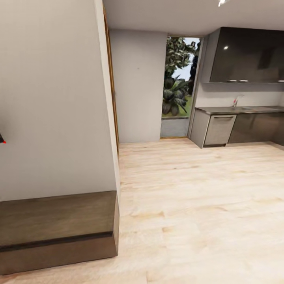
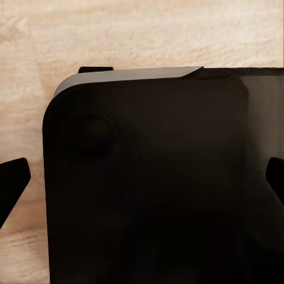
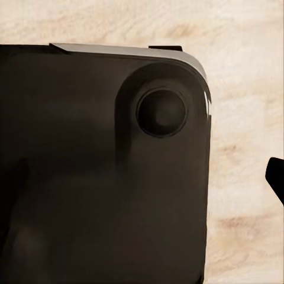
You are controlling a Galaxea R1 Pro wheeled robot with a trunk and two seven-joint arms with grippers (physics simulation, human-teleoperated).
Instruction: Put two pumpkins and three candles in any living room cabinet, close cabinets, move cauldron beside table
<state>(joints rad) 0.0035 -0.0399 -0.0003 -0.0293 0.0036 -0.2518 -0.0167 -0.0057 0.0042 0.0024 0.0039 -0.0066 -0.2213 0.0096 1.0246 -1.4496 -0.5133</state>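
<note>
Glossy black robot base panel with rounded corners (image 2: 148, 189), a pale grey bevel along its edge; a round black knob (image 3: 161, 112) sits recessed near one corner, black fingertips (image 2: 12, 183) flanking.

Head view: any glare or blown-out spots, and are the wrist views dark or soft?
Head view: small ceiling-light glints on the glossy upper kitchen cabinet, bright daylight through the window; floor evenly lit. Left wrist view: the dark robot base is nearly featureless black. Right wrist view: same dark body, a thin highlight along its edge; wood grain slightly soft.
</note>
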